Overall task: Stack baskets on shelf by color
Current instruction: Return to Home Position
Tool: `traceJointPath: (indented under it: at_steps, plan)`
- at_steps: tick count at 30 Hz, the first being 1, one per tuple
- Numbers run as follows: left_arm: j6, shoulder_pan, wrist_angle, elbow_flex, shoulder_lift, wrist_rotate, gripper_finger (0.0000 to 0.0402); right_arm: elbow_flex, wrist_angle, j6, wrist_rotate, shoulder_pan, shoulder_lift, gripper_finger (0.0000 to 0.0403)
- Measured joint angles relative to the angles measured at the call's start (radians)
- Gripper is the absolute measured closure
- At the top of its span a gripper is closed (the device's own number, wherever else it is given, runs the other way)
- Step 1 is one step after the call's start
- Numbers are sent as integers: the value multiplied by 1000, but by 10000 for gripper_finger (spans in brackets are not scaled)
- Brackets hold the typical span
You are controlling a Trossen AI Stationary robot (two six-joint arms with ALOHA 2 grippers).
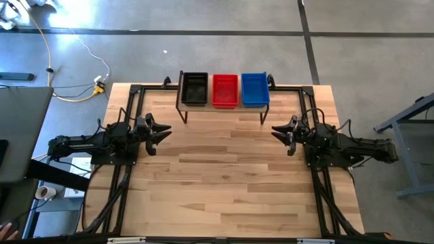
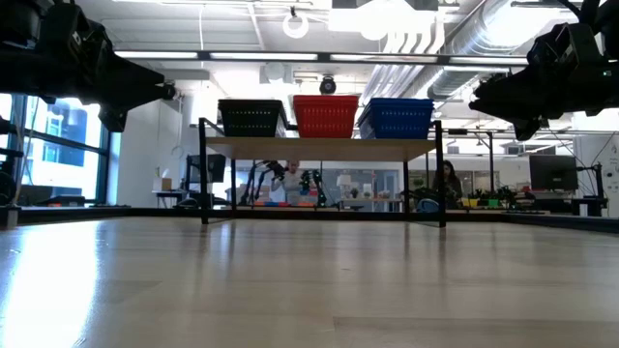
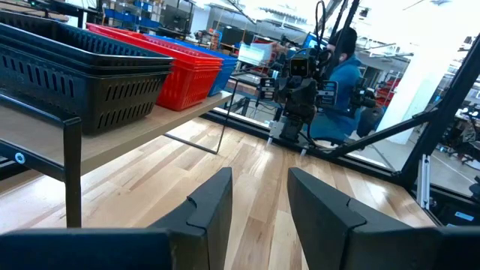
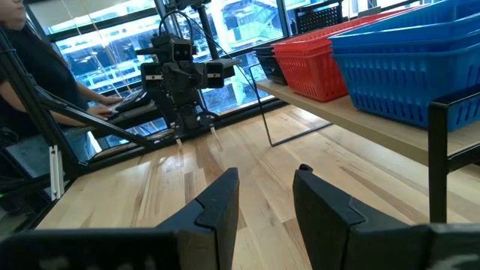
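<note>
Baskets [image 2: 326,116]: perforated plastic, slightly glossy. Shelf [image 2: 319,148]: smooth pale wood top on thin black metal legs. Table [image 1: 230,176]: light wood planks, satin sheen.

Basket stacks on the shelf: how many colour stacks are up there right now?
3. The black stack sits at the left-arm end of the shelf, the red stack in the middle, the blue stack at the right-arm end. Nested baskets inside each stack may be hidden.
</note>
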Motion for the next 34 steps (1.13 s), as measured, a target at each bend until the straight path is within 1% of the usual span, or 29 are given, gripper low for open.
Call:
traceJointPath:
  at_steps: [34]
  plan:
    - [0,0,0,0,0,0,282,0,0,0,0,0,0,289]
